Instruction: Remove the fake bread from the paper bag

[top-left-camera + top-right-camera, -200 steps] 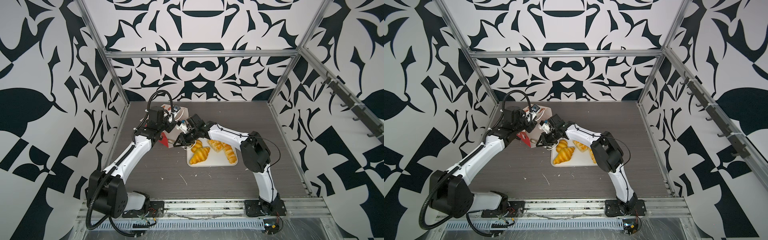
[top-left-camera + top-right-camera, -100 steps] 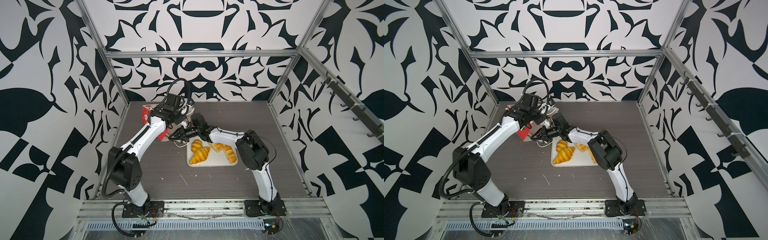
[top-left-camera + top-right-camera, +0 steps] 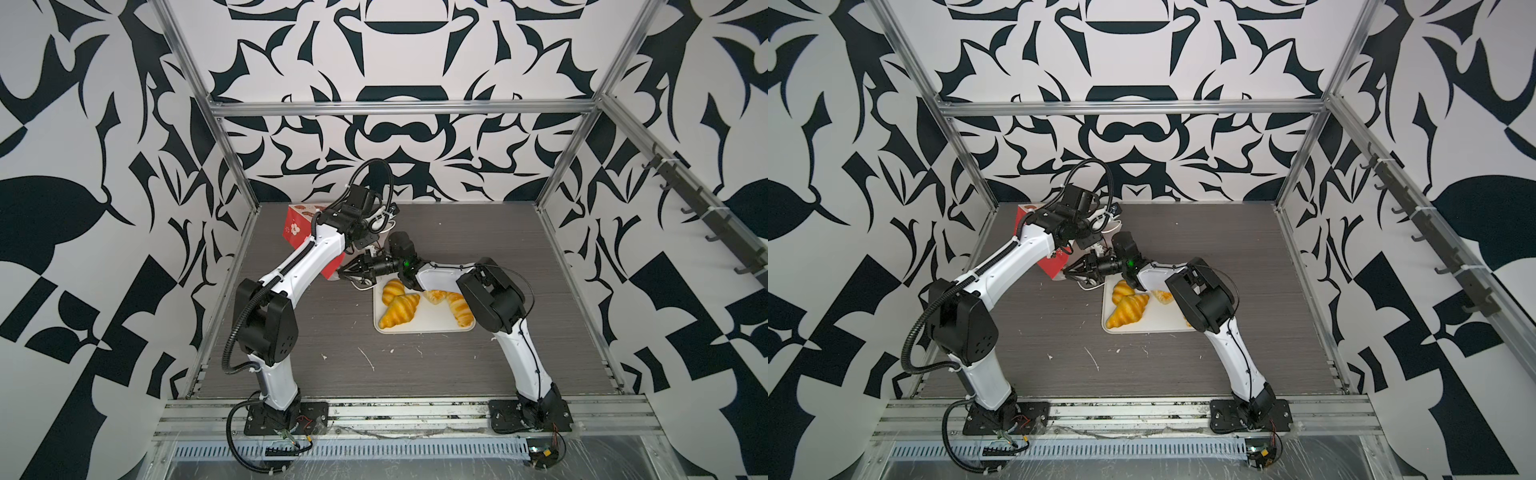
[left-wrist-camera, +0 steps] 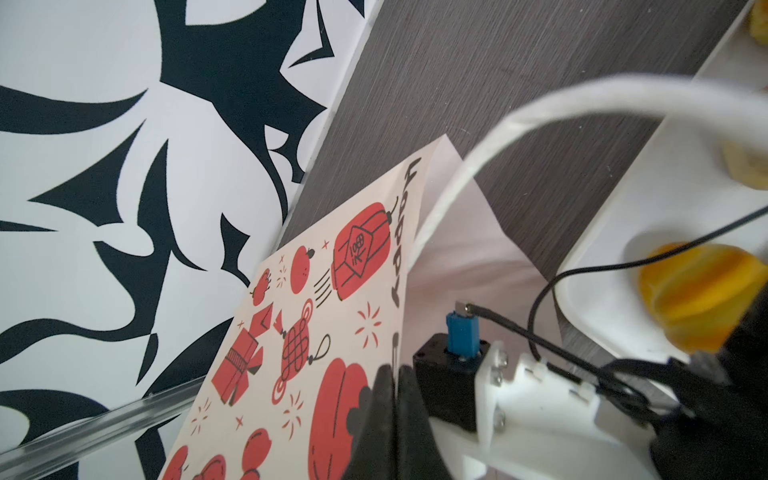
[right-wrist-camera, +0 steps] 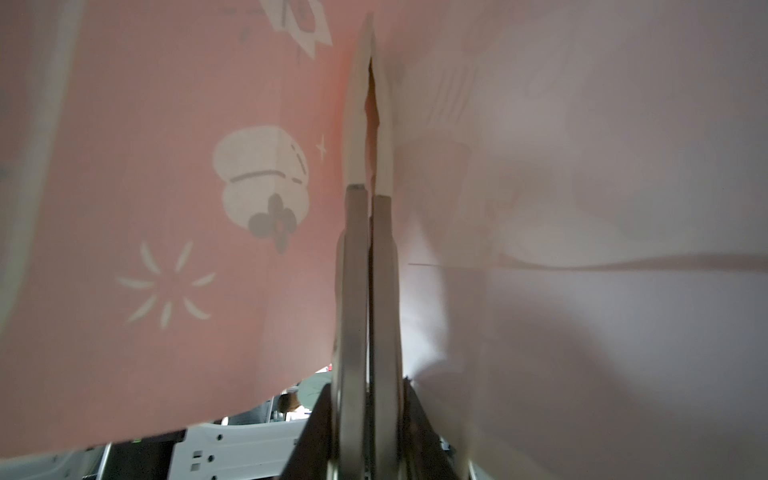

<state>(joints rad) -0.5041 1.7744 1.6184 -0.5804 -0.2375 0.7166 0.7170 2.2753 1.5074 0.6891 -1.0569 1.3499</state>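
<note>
Hard stuff first. My right wrist view is almost all paper: a blurry pink wall with white prints on the left of the frame and a greyish-white wall on the right. That's the paper bag (image 5: 166, 208) filling the shot. My right gripper (image 5: 370, 104) is closed up, with the white fingertips (image 5: 353, 124) together right along the crease where those two walls meet. There's a thin brownish sliver between the tips. I can't tell what it is, or whether any paper is caught in there.

In both top views my left arm (image 3: 307, 266) lies across the bag, so only red patches of it show, left of centre (image 3: 296, 226) (image 3: 1054, 271). It looks tilted. I can't tell if it touches the table (image 3: 332, 353).

My left gripper (image 4: 394, 376) shows in the left wrist view, at the bottom of the frame. Its black fingers are pinched tight on the top edge of the bag's printed panel. A string handle (image 4: 540, 112) arcs, blurred, across the upper right.

The fake bread (image 3: 399, 309) is on the white tray (image 3: 424, 330) mid-frame, just right of the bag. It's down-right of my right gripper's tips (image 3: 343, 273) and clear of both grippers. I can pick out four pieces, but my right arm (image 3: 494, 299) covers the tray's right end.
</note>
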